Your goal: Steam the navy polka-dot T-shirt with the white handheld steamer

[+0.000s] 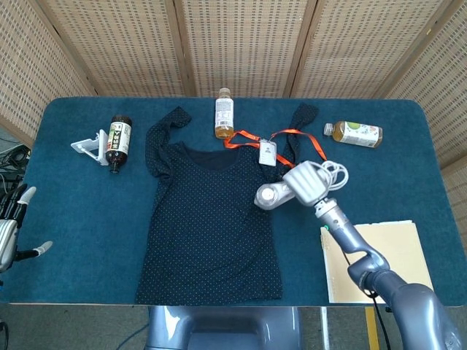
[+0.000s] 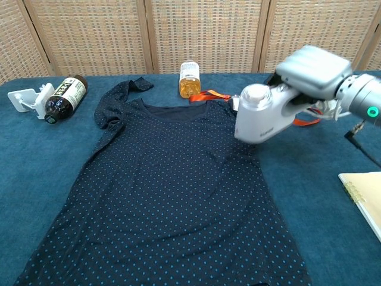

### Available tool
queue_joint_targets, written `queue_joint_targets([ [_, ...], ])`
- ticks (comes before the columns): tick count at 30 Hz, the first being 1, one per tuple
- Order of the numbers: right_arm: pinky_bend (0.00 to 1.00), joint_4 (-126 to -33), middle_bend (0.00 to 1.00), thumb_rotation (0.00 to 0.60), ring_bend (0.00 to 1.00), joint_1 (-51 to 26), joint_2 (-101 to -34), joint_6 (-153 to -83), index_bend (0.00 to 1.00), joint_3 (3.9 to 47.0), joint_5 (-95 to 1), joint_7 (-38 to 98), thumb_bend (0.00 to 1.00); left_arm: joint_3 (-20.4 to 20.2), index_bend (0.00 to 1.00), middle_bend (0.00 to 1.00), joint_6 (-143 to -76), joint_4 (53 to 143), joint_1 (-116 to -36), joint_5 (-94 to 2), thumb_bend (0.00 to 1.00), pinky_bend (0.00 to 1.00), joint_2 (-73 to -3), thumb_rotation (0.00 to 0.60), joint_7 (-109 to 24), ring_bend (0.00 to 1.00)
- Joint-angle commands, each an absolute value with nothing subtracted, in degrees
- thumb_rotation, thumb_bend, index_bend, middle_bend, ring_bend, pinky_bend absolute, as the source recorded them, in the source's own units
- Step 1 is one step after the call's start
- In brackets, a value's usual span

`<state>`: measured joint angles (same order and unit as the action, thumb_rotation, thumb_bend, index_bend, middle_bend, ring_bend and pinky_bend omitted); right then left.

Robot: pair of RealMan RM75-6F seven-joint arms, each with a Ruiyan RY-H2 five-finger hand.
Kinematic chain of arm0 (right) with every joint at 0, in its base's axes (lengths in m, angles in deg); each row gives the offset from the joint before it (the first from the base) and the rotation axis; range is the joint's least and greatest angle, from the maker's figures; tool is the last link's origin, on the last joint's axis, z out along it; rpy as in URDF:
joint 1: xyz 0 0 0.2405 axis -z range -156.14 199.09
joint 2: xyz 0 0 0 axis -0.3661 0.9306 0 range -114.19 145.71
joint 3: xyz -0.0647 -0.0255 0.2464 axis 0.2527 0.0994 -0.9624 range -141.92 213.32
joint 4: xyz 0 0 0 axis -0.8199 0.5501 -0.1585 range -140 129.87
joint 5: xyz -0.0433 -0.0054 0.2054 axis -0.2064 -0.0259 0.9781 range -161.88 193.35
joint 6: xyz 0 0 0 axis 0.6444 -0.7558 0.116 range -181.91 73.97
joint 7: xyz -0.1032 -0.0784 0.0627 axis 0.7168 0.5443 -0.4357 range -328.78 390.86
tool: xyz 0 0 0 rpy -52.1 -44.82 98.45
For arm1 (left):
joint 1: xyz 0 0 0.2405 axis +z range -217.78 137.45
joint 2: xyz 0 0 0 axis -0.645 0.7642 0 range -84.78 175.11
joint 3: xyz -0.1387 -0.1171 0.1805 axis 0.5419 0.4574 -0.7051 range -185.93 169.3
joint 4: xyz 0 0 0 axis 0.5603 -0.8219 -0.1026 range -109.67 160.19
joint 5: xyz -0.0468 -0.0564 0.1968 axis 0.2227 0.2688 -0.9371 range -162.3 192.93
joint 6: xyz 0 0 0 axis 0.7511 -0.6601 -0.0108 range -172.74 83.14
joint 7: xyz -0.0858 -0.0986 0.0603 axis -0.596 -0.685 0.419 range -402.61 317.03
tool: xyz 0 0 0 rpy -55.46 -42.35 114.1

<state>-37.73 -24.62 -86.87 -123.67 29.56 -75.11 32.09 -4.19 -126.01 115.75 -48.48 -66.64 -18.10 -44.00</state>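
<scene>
The navy polka-dot T-shirt (image 1: 208,219) (image 2: 166,190) lies flat in the middle of the blue table, neck toward the far side. My right hand (image 1: 309,181) (image 2: 312,70) grips the white handheld steamer (image 1: 271,195) (image 2: 259,113) by its handle. The steamer hangs over the shirt's right shoulder edge, lifted off the cloth, with its white cord (image 1: 335,172) looped behind the hand. My left hand (image 1: 10,233) stays off the table's left edge, fingers spread, holding nothing.
An orange lanyard with a badge (image 1: 269,153) lies by the shirt's right sleeve. Bottles lie at the back: amber (image 1: 224,114), green tea (image 1: 354,133), dark one (image 1: 118,141) beside a white clip stand (image 1: 87,147). A yellow folder (image 1: 376,259) sits front right.
</scene>
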Motion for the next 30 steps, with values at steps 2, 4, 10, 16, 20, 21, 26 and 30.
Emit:
queue_joint_targets([
  [2,0.97,-37.07,0.68,0.600,0.78,-25.32,-83.87,-120.37,0.83,25.28,-69.91,31.77,1.00,-4.19,0.00,0.00,-126.10,115.75,-48.44,-66.69,0.00,0.00,-18.10,0.600,-44.03,0.00],
  [4,0.97,-35.95,0.68,0.600,0.78,-25.16,-83.17,-118.83,0.83,24.25,-68.21,32.02,1.00,-4.22,0.00,0.00,-126.19,115.90,-48.42,-66.78,0.00,0.00,-18.12,0.600,-43.90,0.00],
  [10,0.97,-31.35,0.68,0.600,0.78,-23.79,-83.34,-115.65,0.83,24.36,-66.25,31.58,1.00,-4.36,0.00,0.00,-126.07,116.52,-48.47,-66.83,0.00,0.00,-18.29,0.600,-43.03,0.00],
  [16,0.97,-26.02,0.68,0.600,0.78,-22.54,-85.67,-112.50,0.83,25.66,-65.85,29.69,1.00,-4.44,0.00,0.00,-125.92,116.67,-48.49,-66.70,0.00,0.00,-18.53,0.600,-42.44,0.00],
  [20,0.97,-23.21,0.68,0.600,0.78,-21.89,-87.42,-110.82,0.82,26.65,-66.10,28.02,1.00,-4.44,0.00,0.00,-125.74,116.78,-48.55,-66.55,0.00,0.00,-18.69,0.600,-42.10,0.00],
  [21,0.97,-22.59,0.68,0.600,0.78,-21.71,-87.88,-110.41,0.82,27.01,-66.29,27.58,1.00,-4.44,0.00,0.00,-125.62,116.83,-48.60,-66.45,0.00,0.00,-18.73,0.600,-41.95,0.00],
  [26,0.95,-20.36,0.67,0.600,0.77,-21.15,-89.96,-108.93,0.81,28.00,-66.71,26.02,0.99,-4.37,0.00,0.00,-125.34,117.10,-48.76,-66.23,0.00,0.00,-18.83,0.600,-41.50,0.00],
  [30,0.76,-18.88,0.52,0.600,0.64,-21.03,-91.17,-108.25,0.60,28.49,-66.97,25.49,0.63,-4.32,0.00,0.00,-125.27,117.21,-48.67,-65.87,0.00,0.00,-18.74,0.600,-41.67,0.00],
])
